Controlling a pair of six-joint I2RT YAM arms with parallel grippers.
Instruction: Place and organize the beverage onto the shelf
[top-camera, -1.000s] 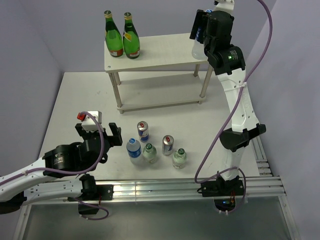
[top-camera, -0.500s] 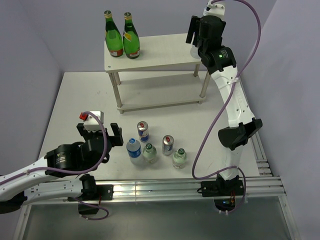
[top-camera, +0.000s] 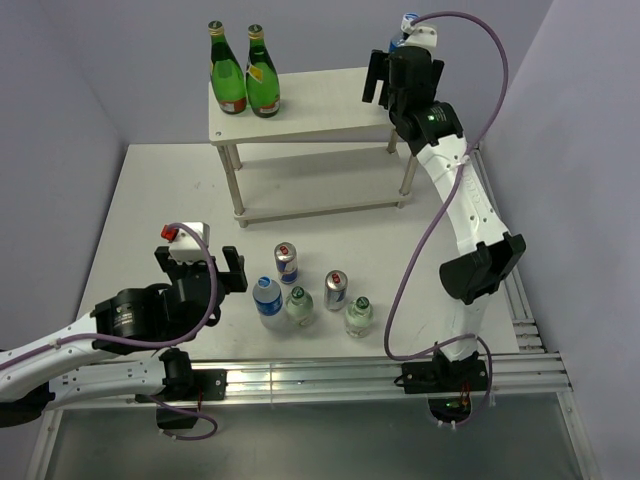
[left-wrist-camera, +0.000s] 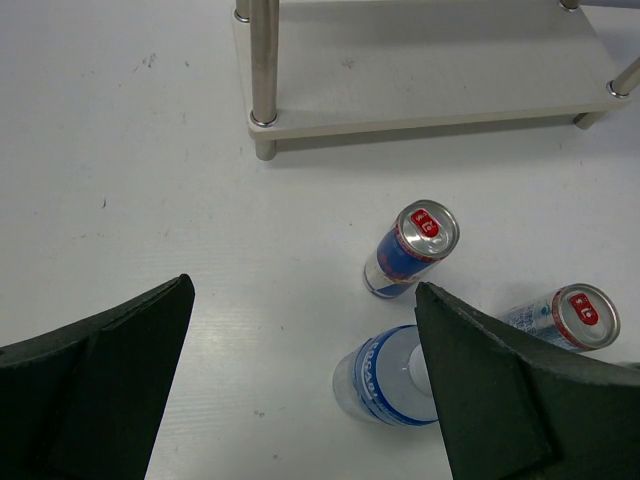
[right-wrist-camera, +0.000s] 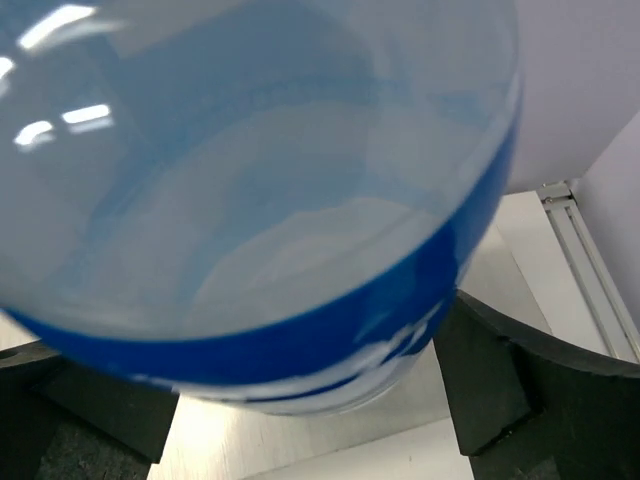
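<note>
The shelf (top-camera: 310, 100) stands at the back. A tall blue-labelled water bottle (top-camera: 407, 20) stands upright on its top board's right end and fills the right wrist view (right-wrist-camera: 250, 200). My right gripper (top-camera: 388, 78) is open, a finger on either side of that bottle's base (right-wrist-camera: 310, 400). On the table in front stand two slim cans (top-camera: 286, 262) (top-camera: 336, 289), a second water bottle (top-camera: 266, 298) and two green-capped bottles (top-camera: 299, 305) (top-camera: 358, 316). My left gripper (top-camera: 197, 265) hangs open and empty left of them; its view shows both cans (left-wrist-camera: 412, 248) and the water bottle (left-wrist-camera: 395, 375).
Two green glass bottles (top-camera: 228, 80) (top-camera: 262, 80) stand on the top board's left end. The shelf's lower board (left-wrist-camera: 420, 80) and a metal post (left-wrist-camera: 264, 60) lie beyond the cans. A rail runs along the table's near edge (top-camera: 350, 375).
My right arm has shifted left over the shelf's right end and its jaws have spread wide around the water bottle. The left arm has barely moved.
</note>
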